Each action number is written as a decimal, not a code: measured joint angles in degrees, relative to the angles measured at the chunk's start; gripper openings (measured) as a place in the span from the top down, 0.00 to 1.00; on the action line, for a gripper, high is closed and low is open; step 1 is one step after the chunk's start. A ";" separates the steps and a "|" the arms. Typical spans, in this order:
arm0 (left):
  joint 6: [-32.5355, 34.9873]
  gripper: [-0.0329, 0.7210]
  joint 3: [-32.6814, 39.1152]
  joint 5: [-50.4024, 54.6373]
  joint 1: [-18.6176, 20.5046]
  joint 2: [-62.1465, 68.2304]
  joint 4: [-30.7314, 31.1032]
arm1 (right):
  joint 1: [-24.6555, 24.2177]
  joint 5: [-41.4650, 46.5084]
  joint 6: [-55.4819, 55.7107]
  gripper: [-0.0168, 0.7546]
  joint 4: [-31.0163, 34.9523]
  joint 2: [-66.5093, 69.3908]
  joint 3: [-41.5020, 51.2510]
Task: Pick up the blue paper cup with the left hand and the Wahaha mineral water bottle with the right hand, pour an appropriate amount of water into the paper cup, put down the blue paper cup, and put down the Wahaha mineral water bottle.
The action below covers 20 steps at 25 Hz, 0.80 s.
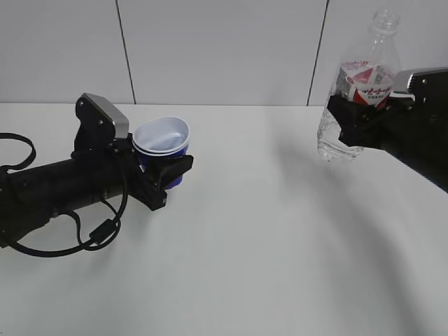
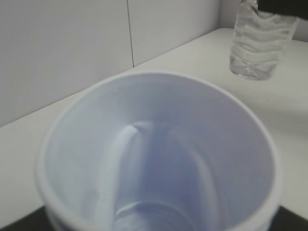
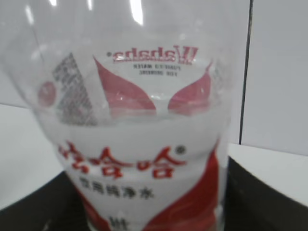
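Observation:
The blue paper cup [image 1: 163, 142], white inside with a doubled rim, sits in my left gripper [image 1: 170, 173], which is shut on it just above the table at the left. The cup's white inside [image 2: 159, 154] fills the left wrist view and hides the jaws. My right gripper [image 1: 352, 119] is shut on the Wahaha mineral water bottle [image 1: 357, 87], held upright in the air at the right, capless neck up. Its red-and-white label [image 3: 144, 183] fills the right wrist view. The bottle's ribbed lower part [image 2: 255, 43] shows far right in the left wrist view. Water is barely visible.
The white table [image 1: 266, 231] stretches between the two arms. A white panelled wall [image 1: 224, 49] stands behind it. A black cable [image 1: 91, 231] hangs in a loop from the left arm.

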 joint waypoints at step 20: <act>-24.55 0.43 -16.59 -3.02 -4.59 5.61 34.09 | 0.00 12.46 -20.35 0.40 -11.20 -8.52 -10.26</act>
